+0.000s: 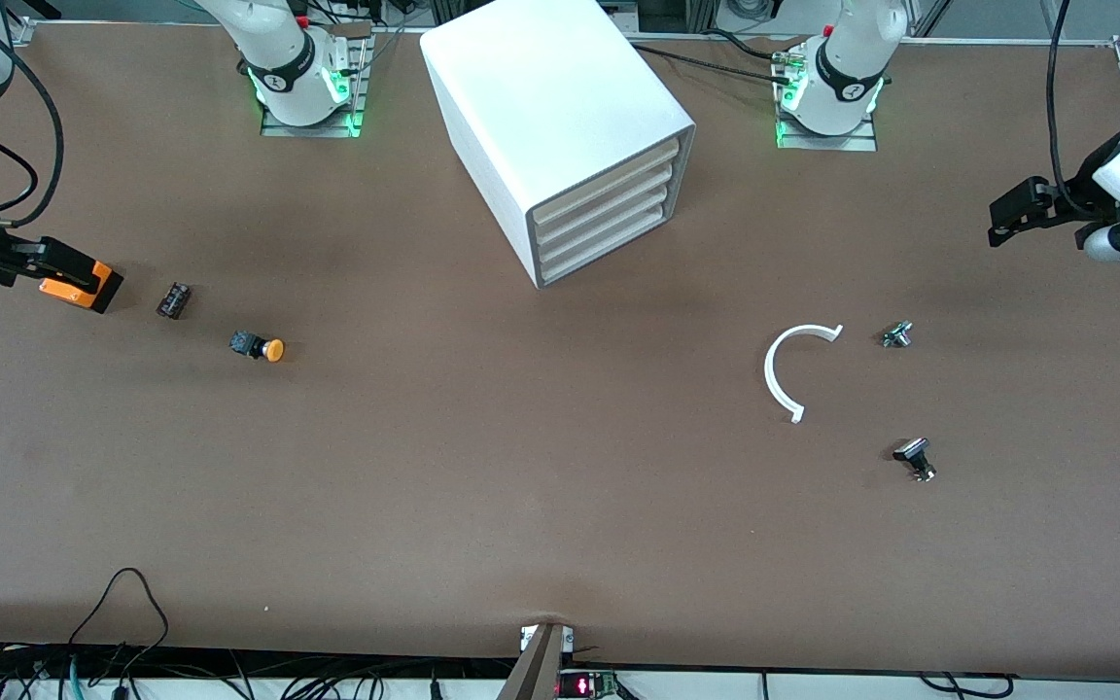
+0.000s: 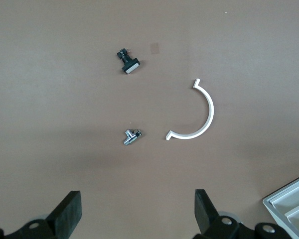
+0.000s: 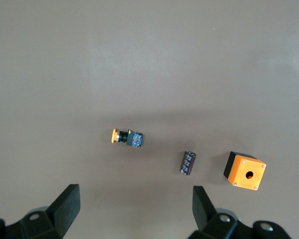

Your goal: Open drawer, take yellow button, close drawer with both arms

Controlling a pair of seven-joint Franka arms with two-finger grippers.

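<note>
Both my sets of fingers are spread wide and holding nothing. My right gripper (image 3: 134,211) hangs over the bench (image 1: 521,467) at the right arm's end, above the orange cube with a hole (image 3: 244,171). The button (image 1: 258,346) lies on its side on the bench, outside the closed drawer (image 1: 609,175), its long axis roughly along the bench, orange cap pointing toward the left arm's end. My left gripper (image 2: 137,215) waits above its own end.

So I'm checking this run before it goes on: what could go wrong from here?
The drawer is shut among four look-alike fronts, so a wrong pull is possible. The button lies on the table beside a dark cylinder; the open right gripper could nudge it. The left gripper waits, open.
</note>
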